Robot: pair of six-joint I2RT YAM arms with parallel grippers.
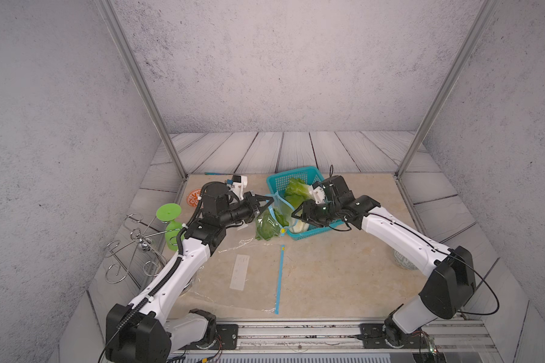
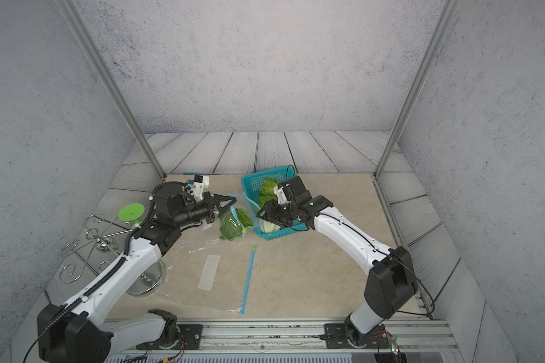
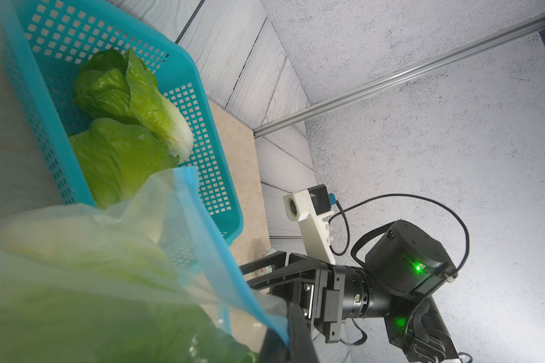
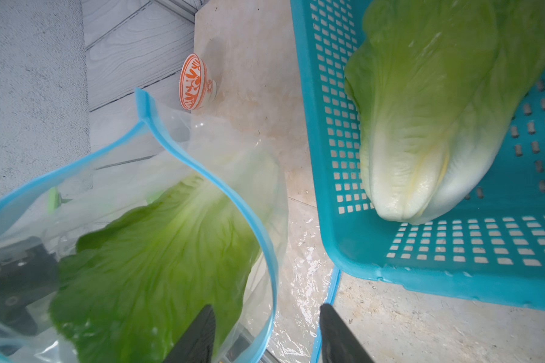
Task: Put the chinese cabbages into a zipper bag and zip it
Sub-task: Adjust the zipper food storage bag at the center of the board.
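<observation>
1. The left gripper (image 1: 269, 199) is pinching the blue zip rim of the zipper bag (image 4: 233, 147). Its jaws are clamped tight on that rim, and it is holding the corner raised above the table (image 1: 343, 276).
2. The bag's mouth is gaping open towards the teal basket (image 1: 283, 180), which is standing just beside it.
3. One chinese cabbage (image 4: 158, 251) is lying inside the bag.
4. Two more chinese cabbages (image 3: 132, 94) are lying in the basket, pressed against each other.
5. The right gripper (image 1: 296, 217) is hanging at the bag's mouth, between bag and basket, with its jaws partway apart and gripping nothing.
6. In the right wrist view the bag's near rim is running between the two fingers (image 4: 195, 339); whether either is touching it cannot be told.
7. A second clear bag (image 1: 239, 272) is lying flat on the table, nearer the arm bases.
</observation>
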